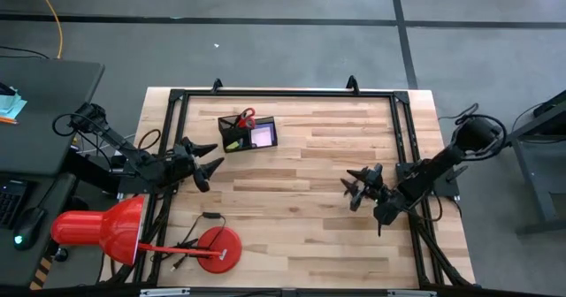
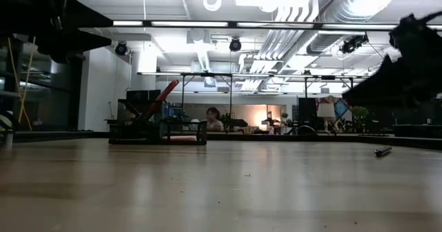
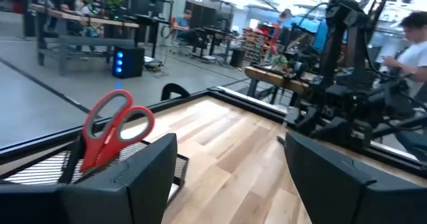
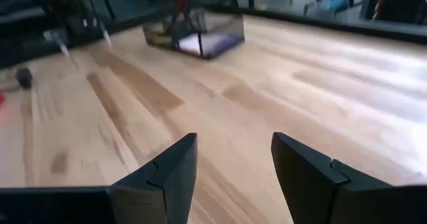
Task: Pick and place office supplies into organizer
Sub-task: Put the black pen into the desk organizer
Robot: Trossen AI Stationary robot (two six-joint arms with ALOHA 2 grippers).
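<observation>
The black organizer (image 1: pixel 248 132) stands on the table near its far edge, left of the middle. Red-handled scissors (image 3: pixel 115 128) stand in it, handles up, leaning on its mesh wall. A purple sticky-note pad (image 1: pixel 263 136) and a tiny yellow piece (image 1: pixel 233 143) lie inside it. My left gripper (image 1: pixel 209 161) hovers open just to the near left of the organizer, pointing level toward it. My right gripper (image 1: pixel 357 191) is open above bare wood at the table's right, pointing left. The organizer (image 4: pixel 197 35) lies far ahead of my right gripper (image 4: pixel 233 165).
A red desk lamp (image 1: pixel 113 231) with a round base (image 1: pixel 218 248) and a dark cord (image 1: pixel 205 219) fills the near left corner. A black frame (image 1: pixel 287 94) runs along the table's far and side edges. Bare wood lies between the two grippers. A small dark object (image 2: pixel 382 150) lies on the table.
</observation>
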